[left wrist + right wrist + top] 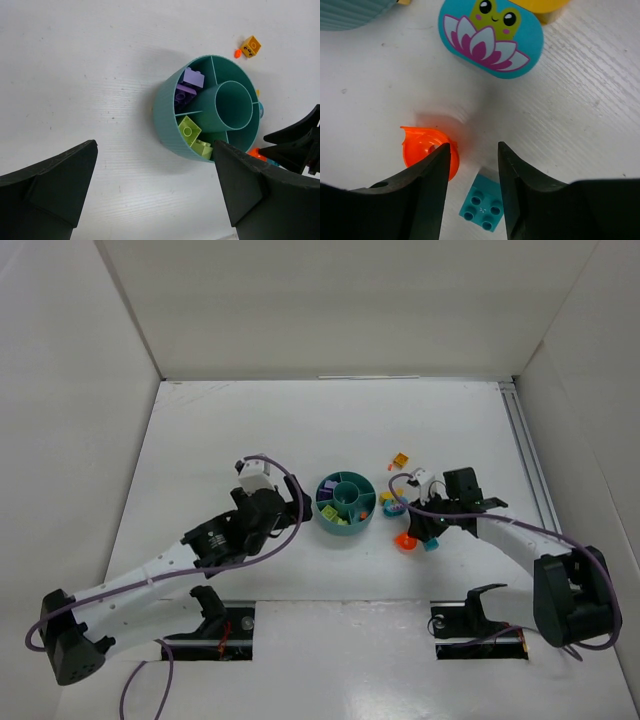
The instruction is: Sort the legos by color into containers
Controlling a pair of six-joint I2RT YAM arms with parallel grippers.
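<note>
I'm hovering the right jaws half-spread, straddling the teal brick [482, 205] at lower centre of the wrist frame, orange piece [420, 147] just left. Pinching it? Not yet. Left jaws are hanging wide near the dish [172, 125], farther off.

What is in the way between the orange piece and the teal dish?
Nothing that shows. Only bare table lies between the orange piece and the dish. The frog tile sits off to one side, not on that path.
</note>
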